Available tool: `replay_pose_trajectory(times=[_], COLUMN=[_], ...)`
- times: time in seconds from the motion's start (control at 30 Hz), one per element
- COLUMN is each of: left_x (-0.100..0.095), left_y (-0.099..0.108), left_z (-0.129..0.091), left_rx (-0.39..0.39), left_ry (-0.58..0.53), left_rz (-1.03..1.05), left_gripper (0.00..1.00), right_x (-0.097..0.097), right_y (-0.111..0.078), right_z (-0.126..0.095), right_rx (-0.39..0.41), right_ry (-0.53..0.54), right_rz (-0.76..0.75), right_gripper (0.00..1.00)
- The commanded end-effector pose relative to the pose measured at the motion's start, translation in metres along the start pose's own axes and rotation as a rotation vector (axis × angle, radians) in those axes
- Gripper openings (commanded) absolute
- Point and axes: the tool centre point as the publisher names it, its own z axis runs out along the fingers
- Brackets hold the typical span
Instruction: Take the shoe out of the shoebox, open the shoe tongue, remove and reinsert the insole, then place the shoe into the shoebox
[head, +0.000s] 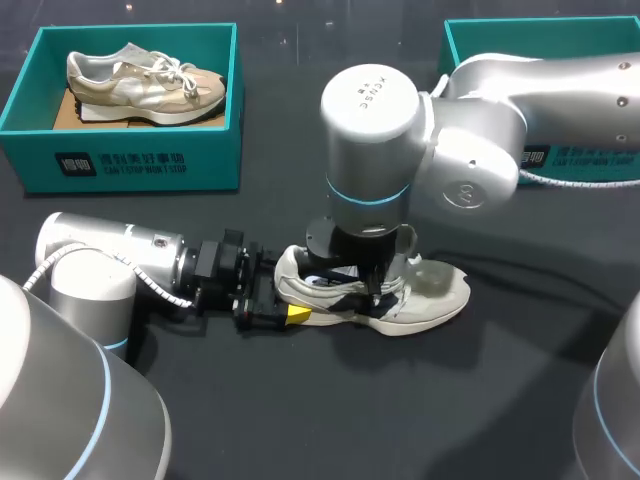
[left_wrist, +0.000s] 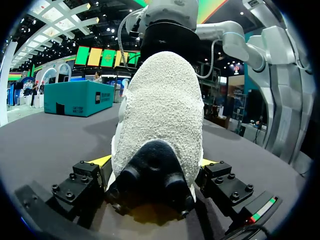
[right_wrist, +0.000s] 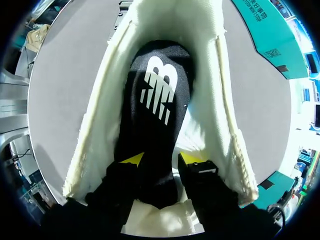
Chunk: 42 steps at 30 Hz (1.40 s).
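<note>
Head view: the shoe (head: 425, 295) lies mid-table. Behind it a shoebox (head: 130, 160) holds a second shoe (head: 145, 82). The left gripper (head: 283, 292) lies level at its heel, and the right gripper (head: 375, 285) points down into it.
Left wrist view: the fingers clamp the heel.
Right wrist view: the fingers pinch the insole (right_wrist: 157, 95) inside the shoe.

Bold white logo mark on the black insole (right_wrist: 155, 100), just ahead of the right claw (right_wrist: 162, 156), inside the shoe (right_wrist: 215, 100); brand left unspelled. Black square emblem beside two lines of dark lettering on the front wall of the teal shoebox (head: 130, 165), well beyond the left claw (head: 290, 305); too small to make out. Short dark lettering on the round cap of the right arm's joint (head: 368, 95), directly above the right claw. Dark print on the second shoebox (head: 580, 160), far behind the right claw, partly hidden by the arm.
</note>
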Motion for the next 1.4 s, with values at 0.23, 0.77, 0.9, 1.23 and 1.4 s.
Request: replay_pose_trajectory(times=[0.23, 0.77, 0.9, 1.23, 1.4], left_x=[0.001, 0.001, 0.001, 0.001, 0.001], left_y=[0.002, 0.002, 0.002, 0.002, 0.002], left_z=[0.000, 0.000, 0.000, 0.000, 0.000], left_rx=[0.000, 0.000, 0.000, 0.000, 0.000], left_ry=[-0.001, -0.001, -0.001, -0.001, -0.001], left_rz=[0.000, 0.000, 0.000, 0.000, 0.000], left_gripper=[0.00, 0.00, 0.00, 0.00, 0.00], right_x=[0.017, 0.042, 0.041, 0.036, 0.032], right_y=[0.008, 0.004, 0.005, 0.006, 0.007], right_z=[0.036, 0.036, 0.034, 0.017, 0.009], right_rx=[-0.034, -0.081, -0.079, -0.071, -0.060], right_ry=[0.105, 0.103, 0.097, 0.054, 0.033], right_rz=[-0.009, 0.037, 0.039, 0.051, 0.057], right_gripper=[0.41, 0.00, 0.00, 0.00, 0.00])
